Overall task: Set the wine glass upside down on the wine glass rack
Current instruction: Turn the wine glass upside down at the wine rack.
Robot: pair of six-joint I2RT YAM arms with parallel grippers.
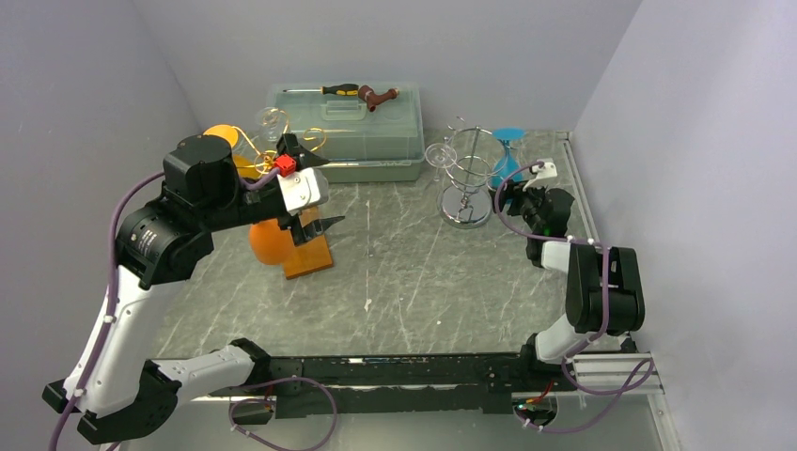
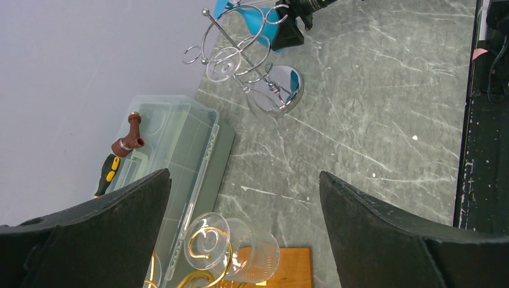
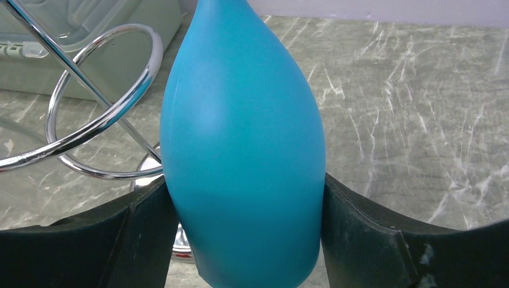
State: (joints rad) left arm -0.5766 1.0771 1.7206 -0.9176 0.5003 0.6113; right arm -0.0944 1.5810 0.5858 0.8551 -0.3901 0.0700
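Observation:
A blue wine glass (image 1: 507, 162) is upside down, foot up, just right of the chrome wire rack (image 1: 465, 178). My right gripper (image 1: 508, 191) is opening around its bowl. In the right wrist view the blue bowl (image 3: 243, 150) fills the gap between both fingers (image 3: 141, 234), and the rack's chrome rings (image 3: 102, 114) curve close behind it on the left. A clear glass (image 1: 438, 155) hangs on the rack's left side. My left gripper (image 1: 334, 191) is open and empty, raised over a gold rack (image 1: 282, 141) at the left.
A gold wire rack on a wooden base (image 1: 308, 256) holds orange glasses (image 1: 268, 242) and a clear upside-down glass (image 2: 240, 243). A clear plastic box (image 1: 367, 132) at the back carries a screwdriver (image 1: 340, 90). Walls stand close on the left, back and right.

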